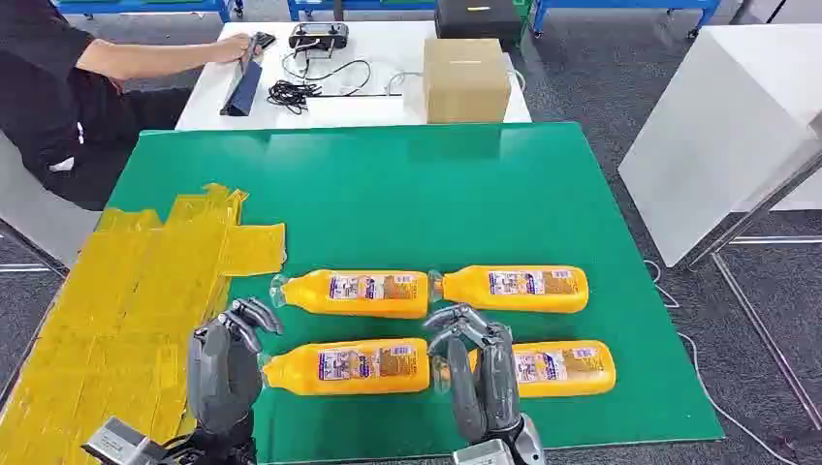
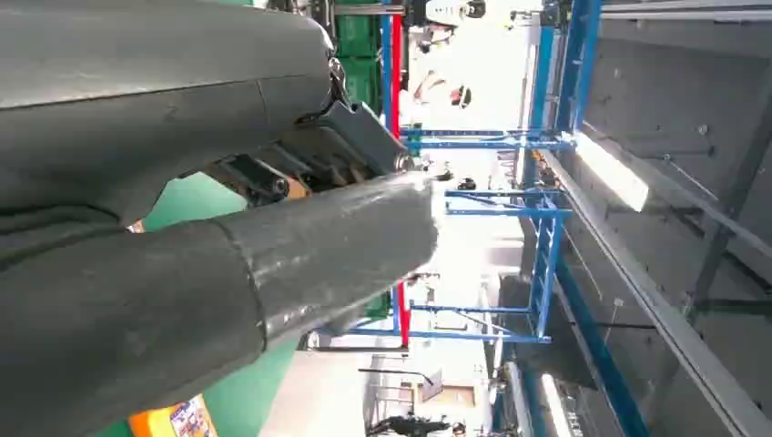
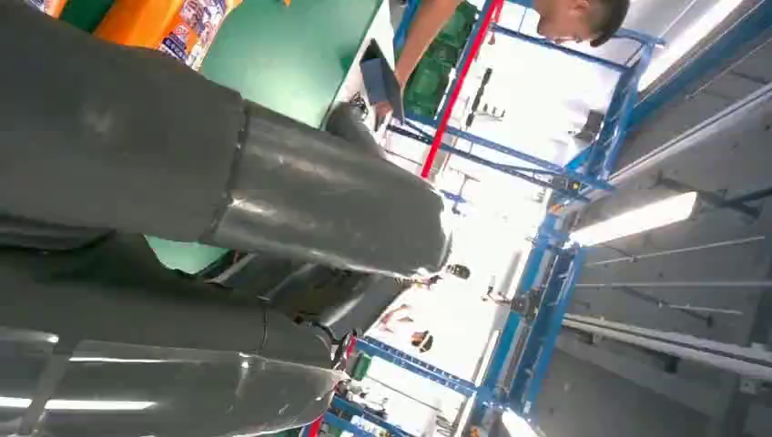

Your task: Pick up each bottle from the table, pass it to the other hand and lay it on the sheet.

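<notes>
Several orange bottles lie on their sides on the green table (image 1: pixel 388 194), in two rows. The far row holds one bottle (image 1: pixel 359 293) and another (image 1: pixel 519 289). The near row holds one bottle (image 1: pixel 349 366) and one (image 1: pixel 562 368) partly hidden behind my right hand. The yellow sheet (image 1: pixel 145 291) covers the table's left part. My left hand (image 1: pixel 223 368) stands upright just left of the near-left bottle's cap, holding nothing. My right hand (image 1: pixel 480 373) stands upright in front of the near-right bottle's neck end, fingers bent but apart, holding nothing. A bottle label (image 2: pixel 173 421) and an orange bottle (image 3: pixel 155 23) show past the thumbs.
Beyond the green table stands a white table (image 1: pixel 388 97) with a cardboard box (image 1: pixel 465 79), cables (image 1: pixel 296 92) and a controller (image 1: pixel 318 37). A person (image 1: pixel 58 97) sits at the far left, hand on a dark object. A white cabinet (image 1: pixel 727 126) stands at the right.
</notes>
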